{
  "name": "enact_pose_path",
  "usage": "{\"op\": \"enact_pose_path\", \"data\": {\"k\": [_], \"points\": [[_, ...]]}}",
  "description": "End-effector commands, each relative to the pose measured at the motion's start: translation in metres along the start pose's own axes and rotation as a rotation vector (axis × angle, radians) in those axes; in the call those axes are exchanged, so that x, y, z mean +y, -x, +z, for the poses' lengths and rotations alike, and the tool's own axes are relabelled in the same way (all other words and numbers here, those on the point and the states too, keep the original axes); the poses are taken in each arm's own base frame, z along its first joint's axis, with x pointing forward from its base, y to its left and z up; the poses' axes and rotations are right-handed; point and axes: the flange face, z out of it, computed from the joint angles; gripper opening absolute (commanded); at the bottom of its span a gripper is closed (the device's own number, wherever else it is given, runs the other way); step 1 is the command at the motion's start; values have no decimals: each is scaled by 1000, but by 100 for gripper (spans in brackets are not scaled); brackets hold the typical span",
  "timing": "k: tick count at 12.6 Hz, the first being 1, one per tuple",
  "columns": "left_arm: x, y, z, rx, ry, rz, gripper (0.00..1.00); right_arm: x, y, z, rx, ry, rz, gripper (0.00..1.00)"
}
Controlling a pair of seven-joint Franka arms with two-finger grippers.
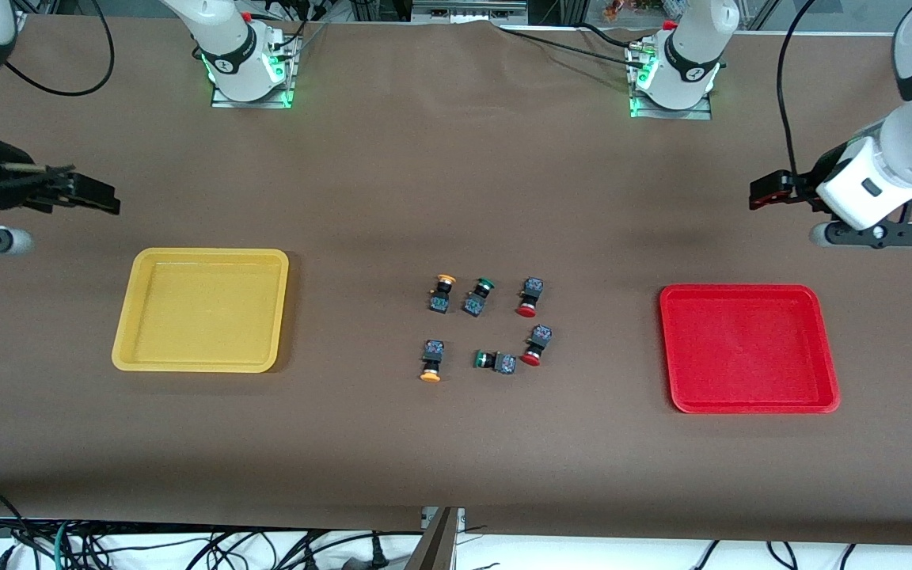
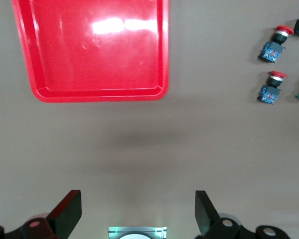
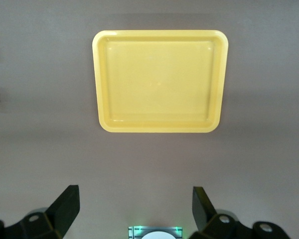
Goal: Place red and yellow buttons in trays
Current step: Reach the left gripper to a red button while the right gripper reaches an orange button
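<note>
Six push-button switches lie in a cluster mid-table between the trays. Two have red caps (image 1: 530, 298) (image 1: 536, 346), two have orange-yellow caps (image 1: 441, 291) (image 1: 431, 361). The yellow tray (image 1: 128, 317) lies toward the right arm's end and the red tray (image 1: 745, 290) toward the left arm's end; both hold nothing. My left gripper (image 1: 769, 192) hangs open and empty over bare table beside the red tray (image 2: 99, 94); its view shows both red buttons (image 2: 276, 44) (image 2: 270, 87). My right gripper (image 1: 96, 194) hangs open and empty over bare table beside the yellow tray (image 3: 159, 129).
Two green-capped switches (image 1: 478, 294) (image 1: 495, 362) lie among the red and yellow ones. The arm bases (image 1: 246, 75) (image 1: 674, 79) stand along the table's edge farthest from the front camera. Cables hang below the nearest table edge.
</note>
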Motion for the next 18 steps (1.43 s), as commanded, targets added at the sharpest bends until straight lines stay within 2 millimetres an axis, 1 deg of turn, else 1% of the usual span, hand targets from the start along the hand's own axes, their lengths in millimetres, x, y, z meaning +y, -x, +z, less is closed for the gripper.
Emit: {"op": "enact_pose_path", "data": {"k": [1,2,3,4,5,7,8,9,10,11,12,13,14,15,16,17,18], "points": [[30,-28,28,-3,22,49,100,-30,-12,12,10,17,-56,100],[38,-42,44,12,26,61,100,-36,-19,20,13,18,-63,100],[42,-56,60,25,34,62,100,-43,-22,27,9,17,-71,100],[61,-66,76,35,39,70,100,-49,-34,48,-27,12,-80,100],[77,-75,92,40,48,37,100,-54,-45,65,-42,10,-87,100],[123,-87,128,44,51,39,100,-79,-64,94,-32,-27,-111,100],[144,-93,149,49,54,68,100,-99,-71,110,-30,-37,-120,100],[155,-99,172,44,58,81,100,-120,-78,127,-16,-34,-141,100],[181,-98,193,52,60,108,100,-138,-86,142,6,-34,-147,100],[196,-99,209,69,67,96,100,-152,-92,159,12,-33,-141,100],[213,-97,229,78,71,77,100,-174,-95,176,12,-48,-126,100],[234,-93,245,107,79,87,100,-201,-93,188,14,-71,-99,100],[246,-91,263,126,90,82,100,-225,-89,198,16,-72,-63,100],[255,-86,280,142,98,73,100,-242,-87,207,21,-70,-31,100],[265,-83,294,156,109,54,100,-257,-84,219,15,-68,-23,100],[284,-75,307,157,111,48,100,-275,-80,234,6,-62,-30,100],[293,-73,315,168,109,58,100,-291,-75,248,-1,-55,-29,100]]}}
